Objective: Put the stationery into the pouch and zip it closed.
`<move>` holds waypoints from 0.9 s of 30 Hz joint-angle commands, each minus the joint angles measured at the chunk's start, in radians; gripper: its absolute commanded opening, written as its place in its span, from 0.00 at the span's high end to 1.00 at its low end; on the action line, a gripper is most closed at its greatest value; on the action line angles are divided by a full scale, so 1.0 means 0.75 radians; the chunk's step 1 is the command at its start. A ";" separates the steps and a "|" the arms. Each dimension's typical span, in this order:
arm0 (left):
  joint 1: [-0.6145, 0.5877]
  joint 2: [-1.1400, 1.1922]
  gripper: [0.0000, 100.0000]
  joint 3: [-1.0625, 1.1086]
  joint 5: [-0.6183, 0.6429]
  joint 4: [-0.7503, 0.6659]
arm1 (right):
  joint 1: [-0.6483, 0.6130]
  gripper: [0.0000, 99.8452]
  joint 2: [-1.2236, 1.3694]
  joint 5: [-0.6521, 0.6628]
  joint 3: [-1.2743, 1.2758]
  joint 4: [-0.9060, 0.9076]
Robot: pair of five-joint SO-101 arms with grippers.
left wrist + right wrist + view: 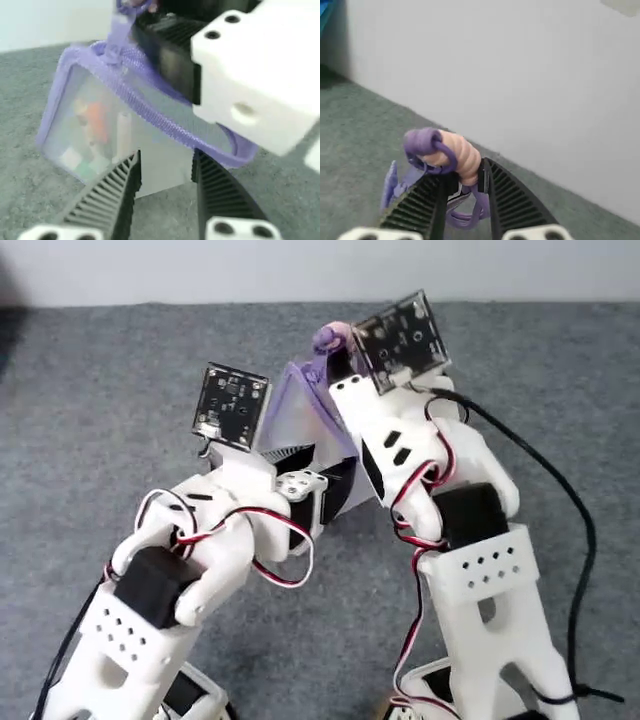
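The pouch (300,405) stood tipped up off the desk (100,390) between the two arms. The stationery (95,120) showed as orange, white and green blurs through its clear side. The right tool (465,195) was pressed together on the pull (445,150), a peach and purple charm, and held it high at the pouch's top corner. The left tool (166,155) sat at the pouch's lower edge, and I couldn't tell whether it was gripping the pouch or only sitting against it.

To my eye the weak spot was that lower edge. If it wasn't truly held, a tug on the pull would drag the whole pouch along instead of running the zip (150,100). The charm looked rounded, so it might also slide out of the right tool under load. With the pouch tilted, loose pieces could slip toward any gap left at the mouth.

I couldn't make out how far the zip was closed. The right arm's body covered its far end in the left wrist view, and from above the arms' white bodies hid most of both tools and much of the pouch.
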 commanded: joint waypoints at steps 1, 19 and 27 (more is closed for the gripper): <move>0.010 0.061 0.84 -0.011 0.014 -0.010 | -0.064 0.99 -0.001 0.010 -0.235 0.224; -0.127 0.074 0.84 -0.439 0.008 0.718 | -0.114 0.99 -0.005 0.000 -0.211 0.621; -0.162 0.029 0.84 -0.560 -0.049 0.831 | -0.118 0.99 -0.073 -0.002 -0.094 0.594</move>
